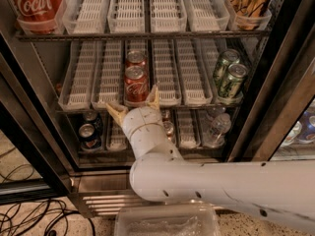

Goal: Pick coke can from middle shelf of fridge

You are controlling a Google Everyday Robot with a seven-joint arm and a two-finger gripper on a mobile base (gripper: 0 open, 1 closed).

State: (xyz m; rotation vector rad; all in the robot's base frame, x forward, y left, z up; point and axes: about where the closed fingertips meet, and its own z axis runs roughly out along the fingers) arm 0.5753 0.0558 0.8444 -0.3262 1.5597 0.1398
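The fridge (285,82) stands open in front of me. On its middle shelf (167,68), a red coke can (136,84) stands at the front of a white lane tray, with a second red can (136,59) right behind it. My gripper (135,104) is open just below and in front of the front can. Its two tan fingertips (154,97) point up on either side of the can's base and do not touch it. My white arm reaches in from the lower right.
Two green cans (230,75) stand at the right end of the middle shelf. A large red Coca-Cola container (34,4) sits top left, a tan can (248,1) top right. Dark cans (89,132) and clear bottles (219,127) stand on the bottom shelf. Cables (29,218) lie on the floor.
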